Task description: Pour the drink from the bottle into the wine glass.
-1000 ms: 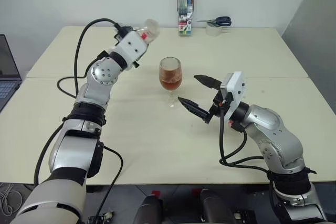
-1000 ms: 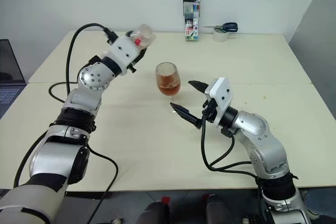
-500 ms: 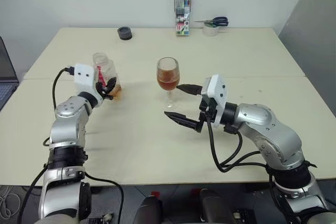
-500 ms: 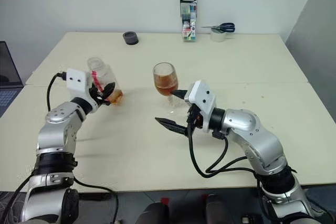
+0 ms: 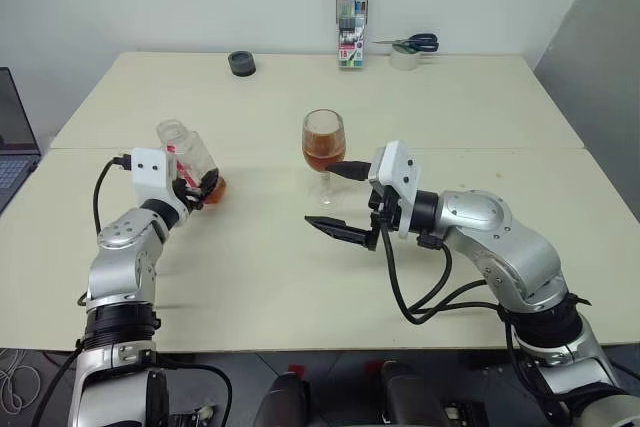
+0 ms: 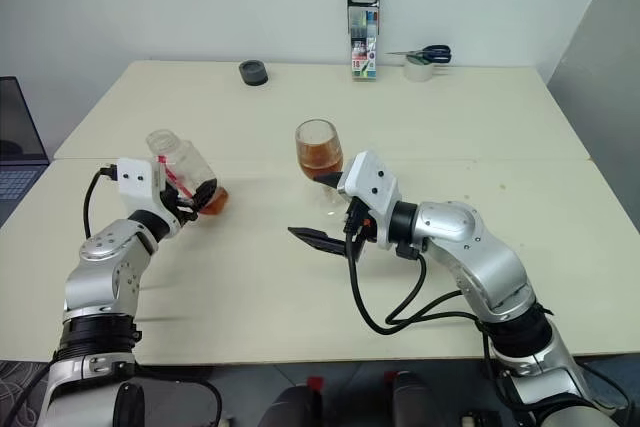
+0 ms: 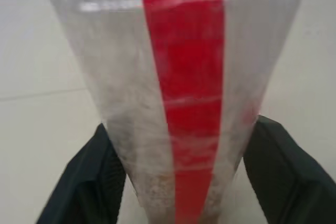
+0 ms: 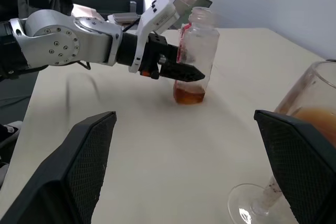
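Left gripper brackets the bottle's lower body; right gripper stands spread wide and empty just beside the wine glass.

Hazard: the uncapped bottle stands upright on the table with a little drink at its base; if the fingers knock it, it may topple and spill. One right finger is just beside the stem; a sideways nudge may upset the filled glass. Bottle label is a red strip; no writing can be read.

Uncapped bottle upright; wine glass half-full, upright.
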You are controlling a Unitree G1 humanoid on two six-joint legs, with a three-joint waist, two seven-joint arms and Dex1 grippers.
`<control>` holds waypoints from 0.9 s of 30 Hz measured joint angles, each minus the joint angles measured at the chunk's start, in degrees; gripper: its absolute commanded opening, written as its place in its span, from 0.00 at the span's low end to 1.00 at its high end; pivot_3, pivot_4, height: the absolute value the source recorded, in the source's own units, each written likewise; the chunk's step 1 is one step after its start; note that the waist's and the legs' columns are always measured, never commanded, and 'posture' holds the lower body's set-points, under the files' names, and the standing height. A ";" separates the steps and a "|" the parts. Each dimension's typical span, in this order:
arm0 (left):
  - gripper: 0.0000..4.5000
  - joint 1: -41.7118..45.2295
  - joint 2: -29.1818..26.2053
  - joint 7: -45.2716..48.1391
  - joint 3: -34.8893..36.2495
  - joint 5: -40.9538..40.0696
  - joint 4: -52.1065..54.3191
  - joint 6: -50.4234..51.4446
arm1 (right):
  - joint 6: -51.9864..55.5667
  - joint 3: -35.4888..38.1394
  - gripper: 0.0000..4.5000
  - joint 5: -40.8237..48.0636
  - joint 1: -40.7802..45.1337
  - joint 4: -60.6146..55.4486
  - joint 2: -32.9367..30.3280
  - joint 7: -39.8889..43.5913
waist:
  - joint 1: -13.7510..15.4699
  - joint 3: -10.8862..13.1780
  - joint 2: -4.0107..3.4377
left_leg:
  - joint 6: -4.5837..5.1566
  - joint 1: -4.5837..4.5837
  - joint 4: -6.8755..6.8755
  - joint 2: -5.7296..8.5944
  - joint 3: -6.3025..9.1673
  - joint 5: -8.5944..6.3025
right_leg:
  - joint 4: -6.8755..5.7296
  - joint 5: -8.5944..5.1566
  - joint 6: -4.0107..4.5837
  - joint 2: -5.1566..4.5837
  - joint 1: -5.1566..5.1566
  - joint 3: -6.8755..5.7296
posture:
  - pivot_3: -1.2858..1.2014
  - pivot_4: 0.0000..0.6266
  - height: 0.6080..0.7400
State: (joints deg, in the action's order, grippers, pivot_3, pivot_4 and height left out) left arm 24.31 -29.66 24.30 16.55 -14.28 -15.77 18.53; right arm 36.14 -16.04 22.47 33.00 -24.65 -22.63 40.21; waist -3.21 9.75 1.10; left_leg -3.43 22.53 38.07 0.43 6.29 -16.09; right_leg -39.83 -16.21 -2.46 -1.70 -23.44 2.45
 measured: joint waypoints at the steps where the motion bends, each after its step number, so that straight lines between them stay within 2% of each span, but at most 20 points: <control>1: 0.94 -0.03 0.04 0.03 -0.05 0.01 -0.25 0.00 | 0.00 0.00 1.00 -0.05 0.00 0.00 0.12 0.02 | 0.00 0.00 0.00 | 0.00 0.00 0.00 0.00 0.01 0.00 | 0.00 0.00 0.00 0.00 0.00 -0.01 | 0.52 0.24 1.00; 2: 1.00 -0.03 0.05 0.07 -0.10 0.02 -0.31 -0.06 | 0.00 -0.01 1.00 -0.28 0.00 0.00 0.24 0.09 | 0.00 0.00 0.00 | 0.00 0.01 0.00 0.00 0.02 0.00 | 0.00 0.00 0.00 0.00 0.00 -0.02 | 0.52 0.24 1.00; 11: 1.00 -0.17 0.02 0.15 -2.50 2.14 -0.78 -3.44 | -2.47 -1.30 1.00 -2.93 -0.93 1.84 0.62 0.76 | 0.02 0.00 0.00 | 0.00 0.00 0.00 0.01 -0.01 0.00 | 0.02 0.00 0.00 -0.01 0.01 0.00 | 0.52 0.24 1.00; 17: 1.00 -6.59 0.15 -0.44 -2.53 2.16 1.40 -4.29 | -12.19 -2.36 1.00 -9.41 -9.65 7.87 1.58 -1.90 | 0.06 -0.01 0.01 | 0.00 0.00 -0.07 -0.02 -0.04 0.00 | 0.07 0.00 0.00 -0.01 0.00 0.03 | 0.52 0.24 1.00; 22: 1.00 -11.99 0.31 -4.06 -1.33 2.30 8.82 -3.82 | -19.20 1.20 1.00 -10.70 -16.34 9.92 7.92 -8.58 | 0.23 -0.02 0.02 | 0.01 -0.03 -0.08 -0.05 -0.01 -0.01 | 0.07 0.00 0.00 -0.02 0.01 0.07 | 0.52 0.24 1.00; 27: 1.00 -19.57 2.65 -6.30 0.20 1.35 17.62 -3.00 | -24.45 5.85 1.00 -12.24 -24.60 10.52 15.70 -18.84 | 0.53 -0.02 0.02 | 0.00 -0.06 -0.12 -0.06 -0.03 -0.01 | 0.14 0.00 0.00 -0.04 0.06 0.08 | 0.52 0.24 1.00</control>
State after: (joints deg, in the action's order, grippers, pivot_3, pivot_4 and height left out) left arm 4.74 -27.01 18.01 16.75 -12.93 1.85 15.53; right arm 11.69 -10.19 10.23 8.40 -14.13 -6.92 21.37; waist -2.67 9.73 1.11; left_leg -3.43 22.47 37.95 0.37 6.26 -16.10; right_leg -39.69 -16.21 -2.46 -1.74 -23.38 2.53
